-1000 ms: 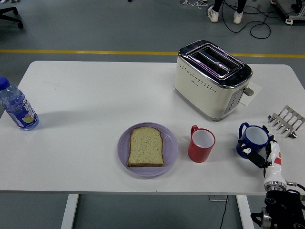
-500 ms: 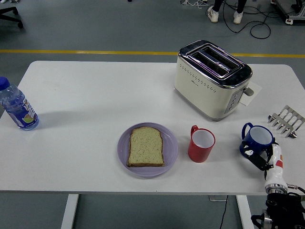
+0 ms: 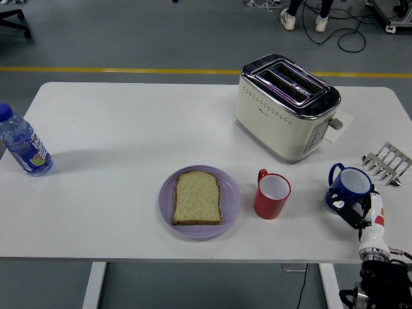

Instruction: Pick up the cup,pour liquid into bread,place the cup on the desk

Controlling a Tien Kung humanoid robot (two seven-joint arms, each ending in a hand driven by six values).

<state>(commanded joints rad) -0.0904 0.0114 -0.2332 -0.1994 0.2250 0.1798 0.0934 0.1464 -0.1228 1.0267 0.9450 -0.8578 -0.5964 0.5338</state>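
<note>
The right hand (image 3: 360, 212) sits at the tabletop's (image 3: 129, 129) near right corner with its dark fingers (image 3: 351, 212) wrapped on the lower body of the blue cup (image 3: 349, 188), which tilts slightly and seems just off or barely on the surface; which of the two cannot be told. The left hand is out of view.

Away from the fingers toward the table's middle stands a red cup (image 3: 271, 194), and beyond it the purple plate (image 3: 230, 205) carrying the bread slice (image 3: 197, 198). A toaster (image 3: 286, 106) stands farther off, a metal rack (image 3: 387, 162) lies just behind the fingers, and a water bottle (image 3: 22, 145) stands at the opposite end.

The main risk is the path: carrying the blue cup to the bread means passing over or beside the red cup, and a low sweep could knock it over. The grip looks low and partial, so tilting to pour might let the blue cup slip or rotate. Pouring short of the plate would wet the tabletop instead.
</note>
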